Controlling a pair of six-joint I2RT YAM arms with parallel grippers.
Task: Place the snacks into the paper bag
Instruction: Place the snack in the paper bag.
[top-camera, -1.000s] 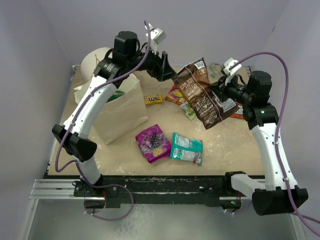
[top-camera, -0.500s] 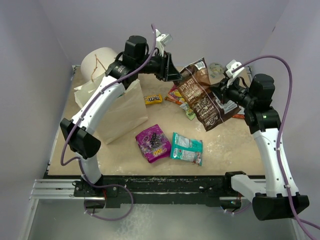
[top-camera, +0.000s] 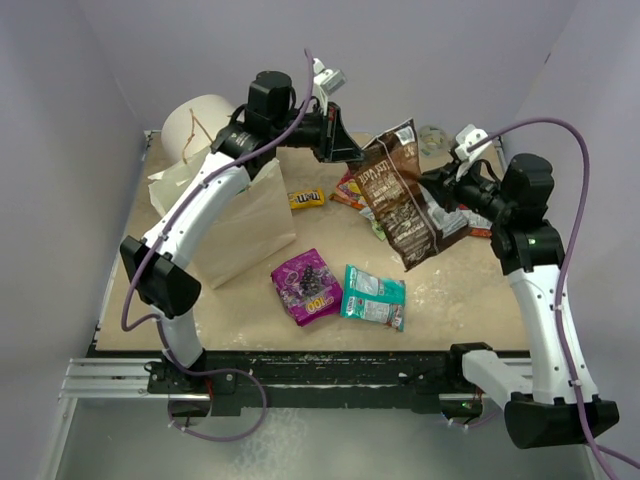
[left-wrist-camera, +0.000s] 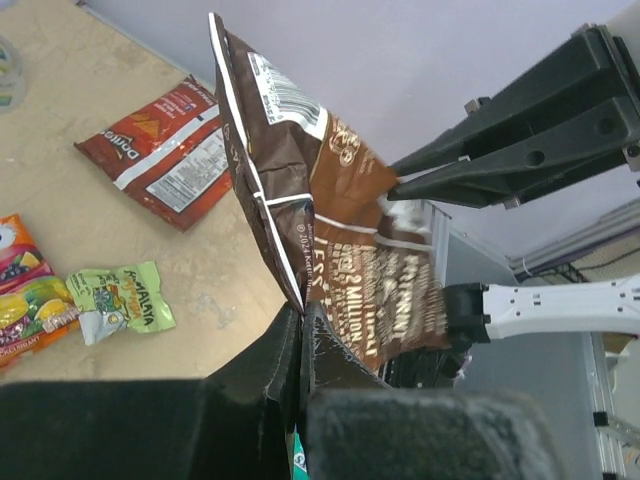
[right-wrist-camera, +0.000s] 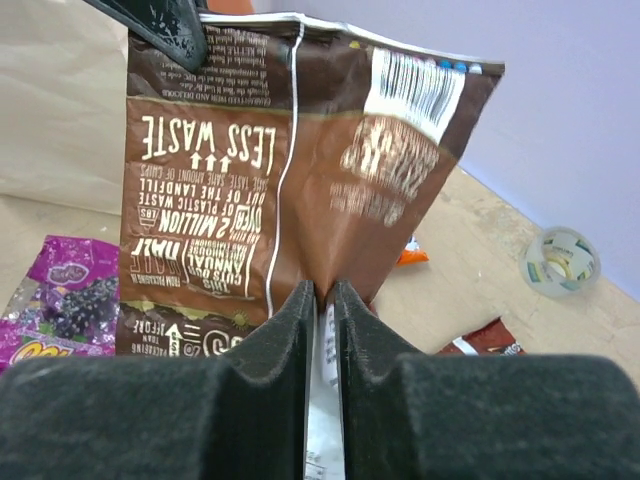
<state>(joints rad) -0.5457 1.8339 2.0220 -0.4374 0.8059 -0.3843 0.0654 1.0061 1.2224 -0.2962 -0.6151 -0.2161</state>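
Both hands are at the same item: the dark brown chip packet (top-camera: 405, 195) is hanging in the air over the middle of the tabletop (top-camera: 450, 290), to the right of the paper bag (top-camera: 240, 225) and not in it. The left hand (top-camera: 352, 153) is pinching the packet's upper left edge, fingers pressed together on the foil; the left wrist camera is showing them clamped on the folded seam. The right hand (top-camera: 440, 190) is letting go of the opposite edge, pads starting to open at the foil in the right wrist view. The packet is hanging between them slightly twisted, barcode corner up and back print facing the right wrist camera. The paper bag is standing on the left side of the tabletop under the left arm, with a big white roll (top-camera: 200, 125) behind it. The other snacks are lying flat: the purple packet (top-camera: 307, 285) and the teal packet (top-camera: 373, 296) are lying just beside each other near the front, and the yellow candy bag (top-camera: 306, 199) is lying just right of the paper bag. The red Doritos packet (left-wrist-camera: 165, 160) and the small green packet (left-wrist-camera: 122, 302) are lying farther back, beneath and behind the lifted packet.
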